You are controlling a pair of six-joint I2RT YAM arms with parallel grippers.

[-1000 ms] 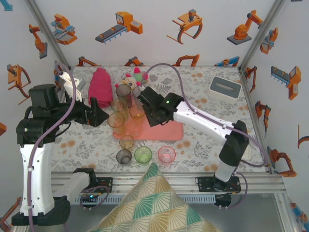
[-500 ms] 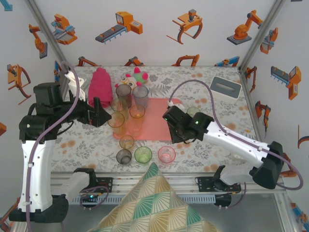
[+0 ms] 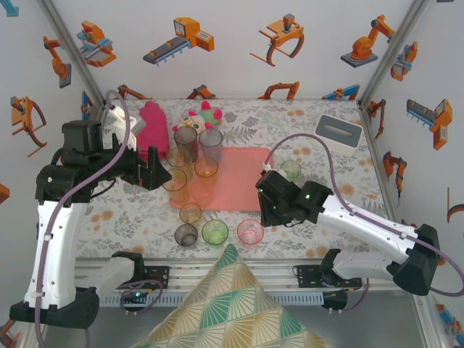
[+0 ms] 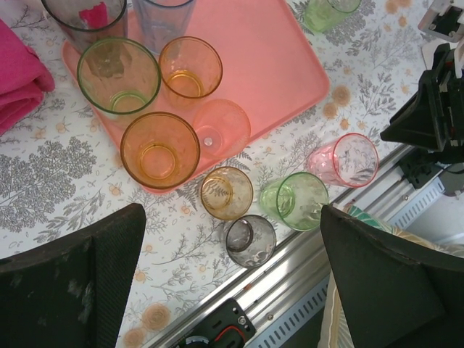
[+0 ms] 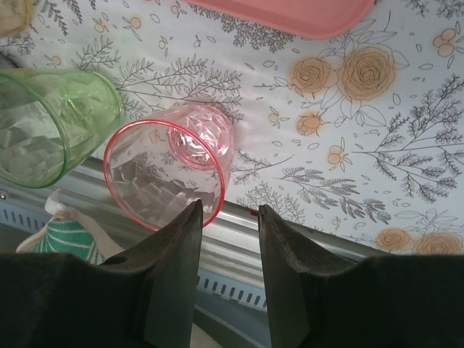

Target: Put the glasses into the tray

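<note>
- On the flowered table (image 3: 333, 163), the salmon tray (image 3: 243, 181) lies flat at the middle, and its right half is bare.
- Six glasses stand upright on its left half: a tall grey glass (image 3: 185, 136), a bluish glass (image 3: 211, 140), an olive glass (image 4: 118, 76), an orange glass (image 4: 190, 67), an amber glass (image 4: 159, 150) and a pale pink glass (image 4: 221, 127) at the tray's near rim.
- Off the tray, along the near table edge, stand a small amber glass (image 3: 190, 212), a small grey glass (image 3: 185, 235), a green glass (image 3: 214, 232) and a pink glass (image 3: 250, 232).
- Another small green glass (image 3: 291, 170) stands just beside the tray's right end.
- The left gripper (image 3: 161, 170) hangs above the tray's left end with its fingers (image 4: 80, 283) spread wide and nothing between them.
- The right gripper (image 5: 226, 214) is low over the near table edge, just right of the pink glass. Its fingers (image 5: 290, 254) are narrowly apart and hold nothing, and one fingertip is by the glass's rim.
</note>
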